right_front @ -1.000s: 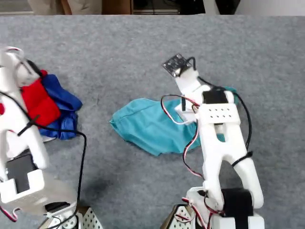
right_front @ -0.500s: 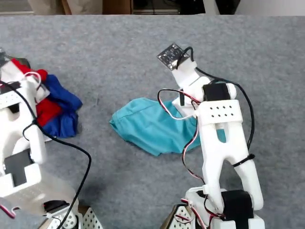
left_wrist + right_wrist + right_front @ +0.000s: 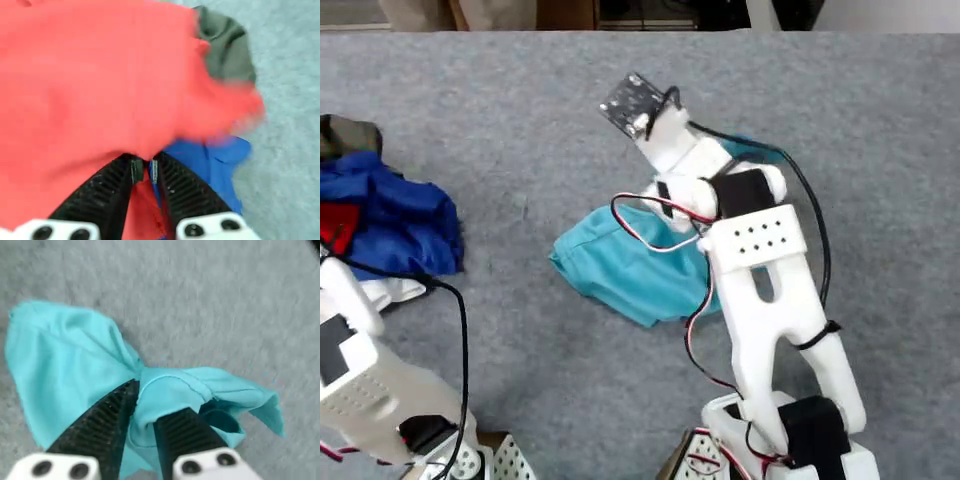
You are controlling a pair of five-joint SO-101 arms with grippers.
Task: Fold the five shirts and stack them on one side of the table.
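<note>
1. In my judgement no shirt is folded yet, so all five are left for you to fold and stack.
2. The teal shirt (image 3: 610, 265) lies crumpled mid-table, and your right claw (image 3: 146, 402) pinches a fold of it.
3. The red shirt (image 3: 90, 75), blue shirt (image 3: 390, 215), olive shirt (image 3: 345, 135) and white shirt (image 3: 390, 292) are heaped near your left arm. Your left claw (image 3: 144, 167) is pressed together on the red shirt.
4. The heap runs off the high view's edge. Your right arm hides part of the teal shirt.
</note>
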